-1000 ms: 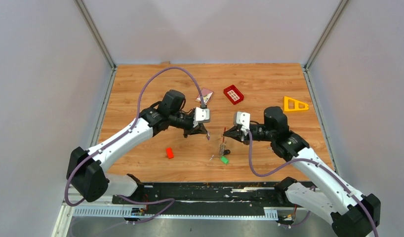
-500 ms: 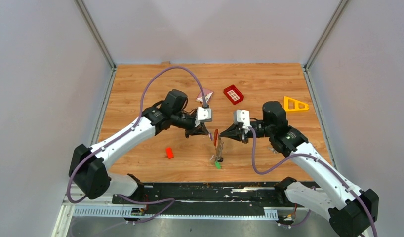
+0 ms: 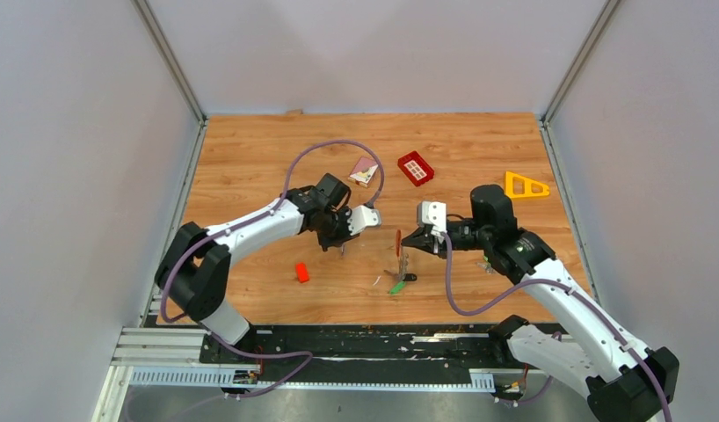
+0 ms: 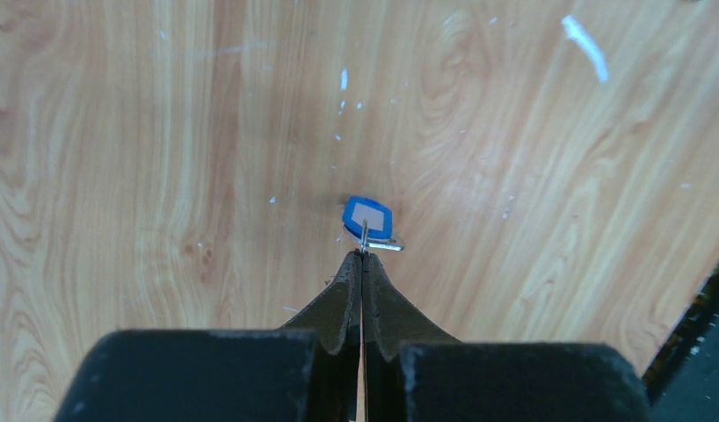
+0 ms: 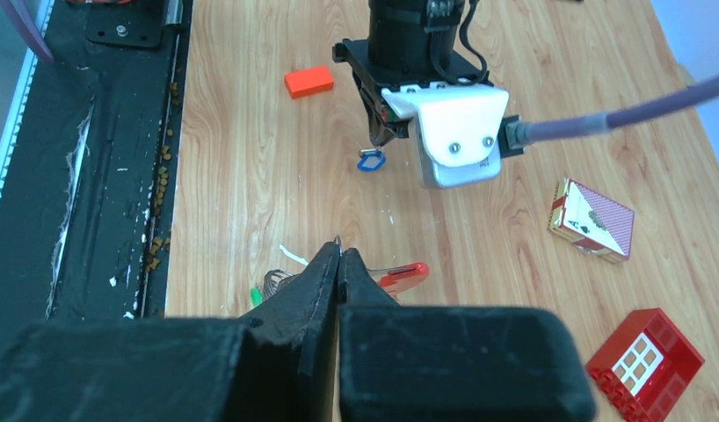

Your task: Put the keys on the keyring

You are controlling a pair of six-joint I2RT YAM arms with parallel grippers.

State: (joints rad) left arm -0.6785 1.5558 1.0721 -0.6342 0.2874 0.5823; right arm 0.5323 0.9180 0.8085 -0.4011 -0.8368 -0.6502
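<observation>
a wood-grain tabletop (image 3: 250,149) lay boxed in by plain pale grey walls (image 3: 66,176), with slim aluminium posts (image 3: 169,57) running up the two back corners. a black strip (image 3: 382,338) and a ribbed metal rail (image 3: 141,343) edged the near side. the light was soft and even.

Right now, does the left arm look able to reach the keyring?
Probably yes: only bare tabletop lies between the left gripper, shut on the blue key, and the keyring held by the shut right gripper.
</observation>
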